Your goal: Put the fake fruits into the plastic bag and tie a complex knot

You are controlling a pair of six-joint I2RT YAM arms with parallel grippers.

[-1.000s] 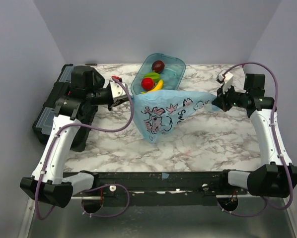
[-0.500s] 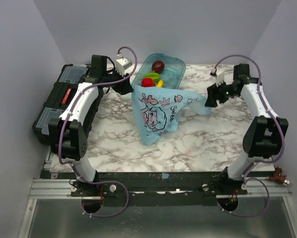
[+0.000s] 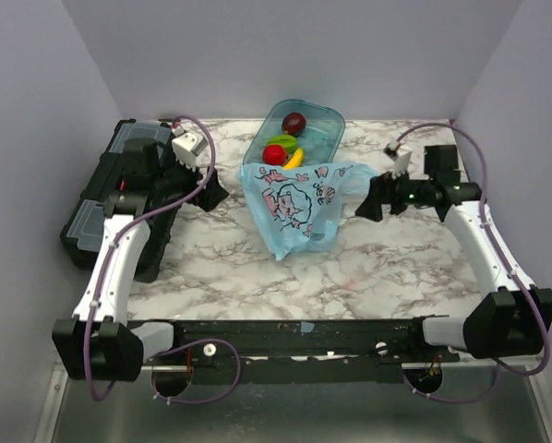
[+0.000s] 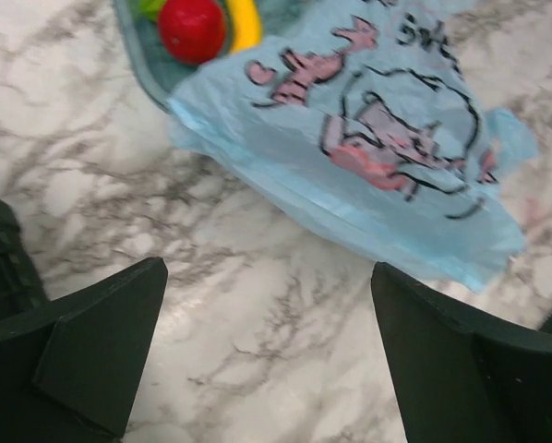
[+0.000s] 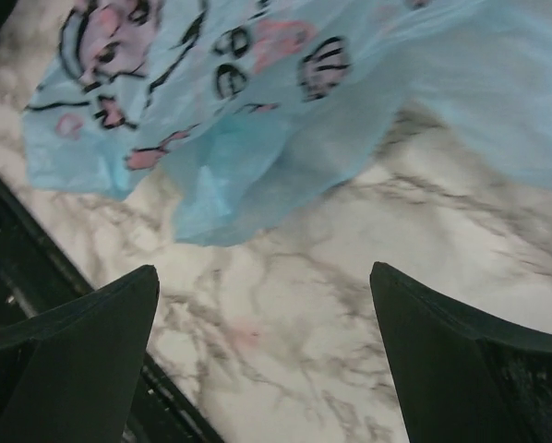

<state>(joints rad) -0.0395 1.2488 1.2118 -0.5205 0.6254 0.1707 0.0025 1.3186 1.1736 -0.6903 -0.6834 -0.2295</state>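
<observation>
The light-blue plastic bag (image 3: 294, 205) with its pink cartoon print lies crumpled and flat on the marble table, its top edge against the teal tray (image 3: 324, 118). The fake fruits sit in that tray: a maroon one (image 3: 294, 123), a green piece (image 3: 281, 142), a red one (image 3: 274, 155) and a banana (image 3: 295, 160). My left gripper (image 3: 213, 192) hovers open just left of the bag, holding nothing. My right gripper (image 3: 366, 201) hovers open just right of it, also holding nothing. From the left wrist, the bag (image 4: 368, 148), red fruit (image 4: 191, 28) and banana (image 4: 244, 23) lie beyond the open gripper (image 4: 269, 268). The right wrist has the bag (image 5: 258, 92) beyond its open gripper (image 5: 263, 270). No knot is in view.
A black toolbox (image 3: 105, 198) sits at the table's left edge behind the left arm. The black frame rail (image 3: 294, 334) runs along the near edge and shows at the lower left of the right wrist view (image 5: 36, 268). Bare marble lies in front of the bag.
Both grippers have opened and let go of the bag's corners. The stretched bag has slumped onto the table, and the left arm has drawn slightly away from it while the right has moved left and lower.
</observation>
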